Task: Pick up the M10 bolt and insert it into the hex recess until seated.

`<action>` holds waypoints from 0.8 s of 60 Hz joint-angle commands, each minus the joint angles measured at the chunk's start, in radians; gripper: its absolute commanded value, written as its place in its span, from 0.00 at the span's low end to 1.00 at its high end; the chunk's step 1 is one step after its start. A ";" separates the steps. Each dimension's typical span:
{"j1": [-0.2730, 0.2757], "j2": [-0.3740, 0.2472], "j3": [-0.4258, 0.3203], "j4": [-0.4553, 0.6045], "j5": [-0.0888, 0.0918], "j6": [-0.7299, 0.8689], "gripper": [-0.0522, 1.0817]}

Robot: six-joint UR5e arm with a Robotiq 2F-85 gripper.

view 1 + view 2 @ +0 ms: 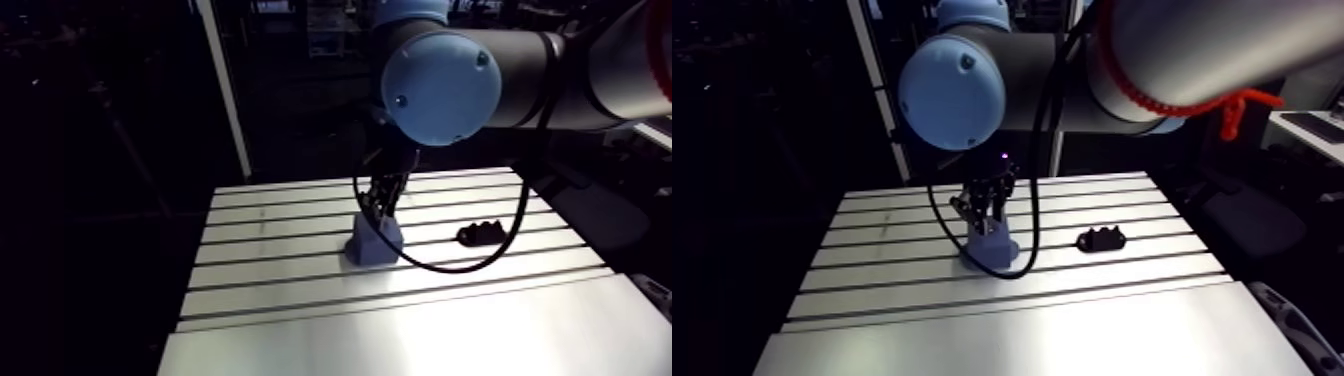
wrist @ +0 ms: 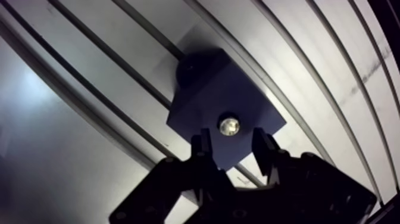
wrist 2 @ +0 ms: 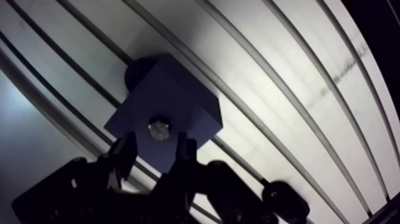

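The wrist view is showing the bolt (image 2: 229,126) sitting in the middle of the dark blue block (image 2: 202,95), with only its shiny round end showing. The gripper (image 2: 231,143) is hovering just above the block, its fingers standing apart on either side of the bolt and gripping nothing. A small black part (image 1: 485,233) is lying on the slotted table (image 1: 280,290), well apart from the block.

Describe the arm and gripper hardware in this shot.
Arm: thick silver-grey tubular links, round light-blue joint caps with small dark dots. Gripper: black, two narrow fingers on a blocky black body.
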 commanded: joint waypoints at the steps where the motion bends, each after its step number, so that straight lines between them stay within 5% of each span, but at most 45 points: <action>1: 0.000 0.007 0.000 -0.002 0.000 0.003 0.50; 48: 0.003 0.020 -0.002 -0.014 0.001 0.009 0.54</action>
